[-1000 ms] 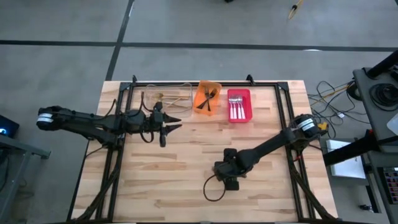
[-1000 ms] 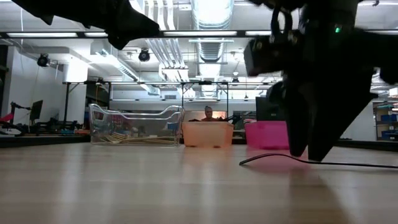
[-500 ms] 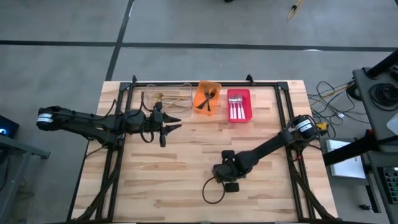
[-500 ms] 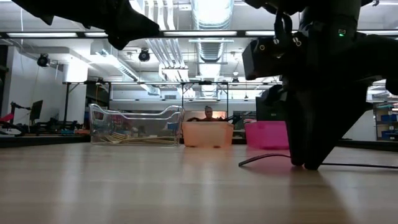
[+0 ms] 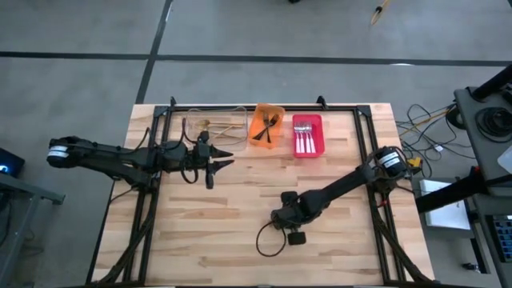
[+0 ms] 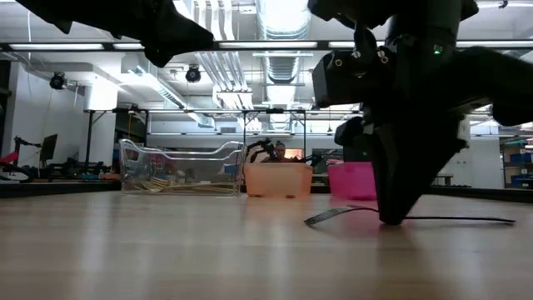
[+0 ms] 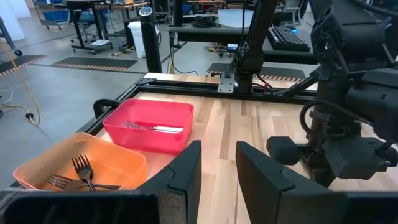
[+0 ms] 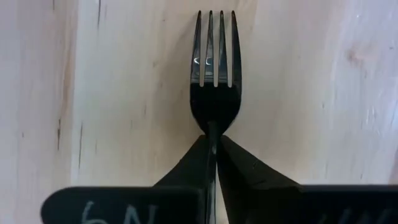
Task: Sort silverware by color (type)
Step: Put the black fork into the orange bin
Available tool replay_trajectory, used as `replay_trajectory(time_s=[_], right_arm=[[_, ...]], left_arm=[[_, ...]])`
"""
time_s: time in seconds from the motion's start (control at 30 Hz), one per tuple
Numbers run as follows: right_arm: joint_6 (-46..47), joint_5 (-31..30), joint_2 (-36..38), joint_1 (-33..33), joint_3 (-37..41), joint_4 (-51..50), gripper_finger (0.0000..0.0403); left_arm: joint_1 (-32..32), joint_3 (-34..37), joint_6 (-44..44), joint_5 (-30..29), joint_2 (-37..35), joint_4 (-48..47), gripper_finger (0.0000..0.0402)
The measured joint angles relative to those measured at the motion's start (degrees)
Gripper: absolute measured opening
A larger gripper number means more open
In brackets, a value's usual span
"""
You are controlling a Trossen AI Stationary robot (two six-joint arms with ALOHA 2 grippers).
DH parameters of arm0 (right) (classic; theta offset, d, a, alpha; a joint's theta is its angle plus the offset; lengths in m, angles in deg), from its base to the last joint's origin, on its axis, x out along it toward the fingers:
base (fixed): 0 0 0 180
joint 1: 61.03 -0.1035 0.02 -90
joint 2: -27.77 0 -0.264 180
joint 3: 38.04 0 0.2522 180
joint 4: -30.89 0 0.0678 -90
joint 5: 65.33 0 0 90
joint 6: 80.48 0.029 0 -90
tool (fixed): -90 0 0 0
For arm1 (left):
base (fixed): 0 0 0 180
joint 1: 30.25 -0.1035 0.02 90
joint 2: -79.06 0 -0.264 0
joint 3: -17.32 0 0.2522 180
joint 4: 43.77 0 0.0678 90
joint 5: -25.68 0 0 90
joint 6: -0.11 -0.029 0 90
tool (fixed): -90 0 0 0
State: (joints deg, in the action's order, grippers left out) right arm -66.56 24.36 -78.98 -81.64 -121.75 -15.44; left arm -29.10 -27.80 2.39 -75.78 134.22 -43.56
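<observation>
A black fork (image 8: 216,93) lies on the wooden table (image 5: 232,232) near its middle, with my right gripper (image 8: 211,134) shut on it from above. In the low view the fork (image 6: 333,215) stretches along the boards on both sides of the gripper (image 6: 390,218). My left gripper (image 7: 217,168) hovers open with nothing between its fingers, just in front of the clear bin (image 5: 214,124). Gold pieces lie in that clear bin, black forks in the orange bin (image 5: 266,126), and silver forks in the red bin (image 5: 307,134). My right gripper pinches the black fork between its two fingers at the neck (image 8: 211,124), just behind the tines. The fingers point down from above and close across the fork from its two sides. The fork lies along the table, its handle (image 6: 475,220) stretched out on the boards.
The three bins stand side by side along the table's far edge. A black metal frame (image 5: 364,136) runs round the table. A loop of black cable (image 5: 268,240) hangs near my right gripper. Bare wood lies between the two arms.
My right gripper has come down onto the table, shifted a little toward the table's left edge, and shut on the black fork's neck. The fork has slid slightly the same way and still lies on the table.
</observation>
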Motion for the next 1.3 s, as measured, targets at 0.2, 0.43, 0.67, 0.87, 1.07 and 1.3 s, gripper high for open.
replay_trajectory(time_s=[0.2,0.43,0.67,0.87,1.07,1.3], right_arm=[[-3.6,-2.2,4.1,2.8,0.2,1.3,0.0011],[-10.0,1.5,8.2,7.4,0.2,6.0,0.0011],[-16.6,13.7,12.2,11.4,3.3,26.6,0.0011],[-19.5,23.8,12.9,14.0,7.6,48.1,0.0011],[-21.0,32.5,12.8,15.8,8.2,58.5,0.0011],[-24.3,35.1,12.9,15.8,5.6,65.1,0.0011]], left_arm=[[0.2,0.0,0.6,0.0,0.0,0.0,0.0082],[1.8,0.0,-0.4,0.2,0.0,0.2,0.0082],[4.9,0.0,-5.3,5.8,0.0,2.7,0.0082],[8.0,0.0,-10.5,15.3,0.2,7.9,0.0082],[10.1,0.0,-12.4,17.2,1.1,14.3,0.0082],[10.2,0.0,-12.5,18.4,5.6,22.8,0.0082]])
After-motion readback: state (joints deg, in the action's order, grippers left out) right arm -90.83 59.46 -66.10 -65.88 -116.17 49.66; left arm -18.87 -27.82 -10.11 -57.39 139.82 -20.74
